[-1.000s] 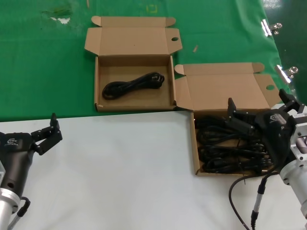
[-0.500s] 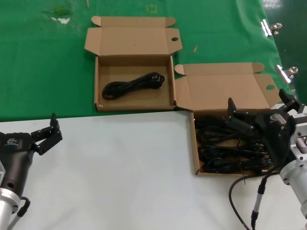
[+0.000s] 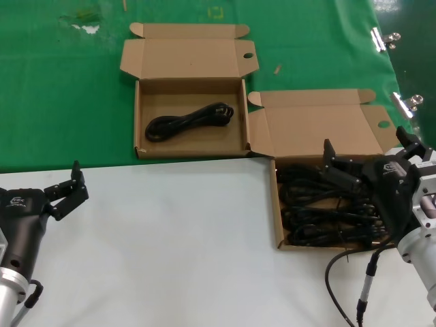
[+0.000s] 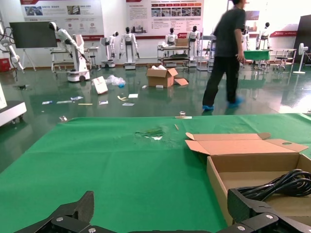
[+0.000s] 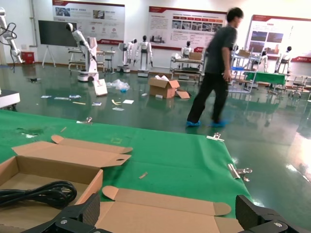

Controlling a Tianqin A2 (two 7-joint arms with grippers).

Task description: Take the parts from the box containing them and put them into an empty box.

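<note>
The box containing the parts (image 3: 278, 225) sits at the right on the white table, full of tangled black power cords (image 3: 320, 211). My right gripper (image 3: 364, 143) hangs open just above its far side, over the raised lid (image 5: 160, 213), with nothing between its fingers (image 5: 92, 208). The other box (image 3: 139, 122) lies farther off on the green cloth and holds one coiled cord (image 3: 187, 121), which is also in the wrist views (image 5: 41, 192) (image 4: 286, 180). My left gripper (image 3: 65, 182) waits open and empty at the table's left edge (image 4: 160, 206).
The far half of the table carries green cloth (image 3: 61, 88), held by metal clips (image 3: 385, 37) at the right edge. The near half is white (image 3: 170, 245). A black cable (image 3: 340, 272) loops beside my right arm. A person (image 5: 216, 68) walks in the hall beyond.
</note>
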